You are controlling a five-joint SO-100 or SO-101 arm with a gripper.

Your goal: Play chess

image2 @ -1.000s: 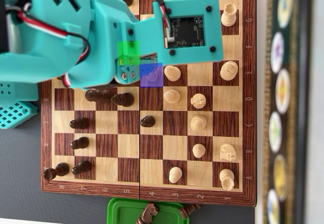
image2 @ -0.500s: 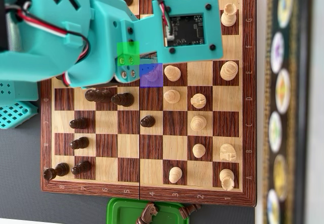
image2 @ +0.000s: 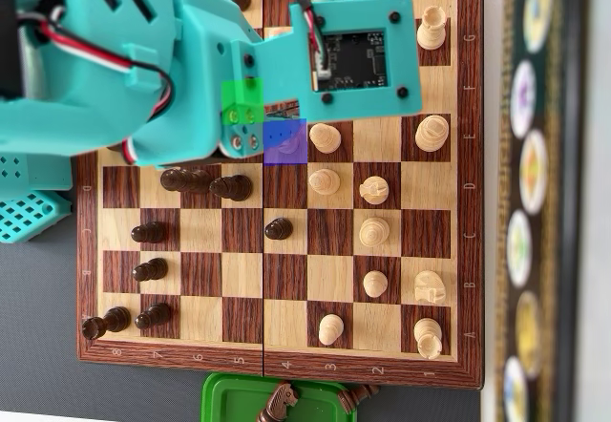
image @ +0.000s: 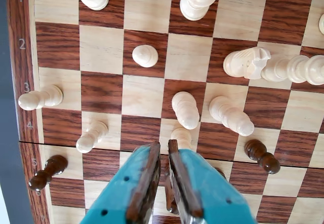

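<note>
Tipping risk: the fingers (image: pixel 144 183) hang low over a crowded patch of the board (image: pixel 101 89), so a sideways drift or a careless opening could knock a neighbour over.
Fingers: nearly together in the wrist view, with only a slim dark slit between the brown pads. Something brown sits low in that slit. I cannot tell whether it is a dark piece being held or only shadow.
Nearest piece: a white pawn (image: pixel 180 135) stands just past the fingertips, close enough to be struck first.
Side pieces: a dark pawn (image: pixel 261 155) is near on the right and another dark pawn (image: pixel 45 171) is by the left border, both clear of the fingers.
Next rank: two white pieces (image: pixel 185 110) and (image: pixel 230 115) stand close together, so a toppled pawn could roll into them.
Far: the knight (image: pixel 245 62) and back-row pieces are well apart from the fingers.
Overhead: the arm (image2: pixel 191 69) hides the fingers. A blue patch (image2: pixel 284 140) marks a square at its edge.
</note>
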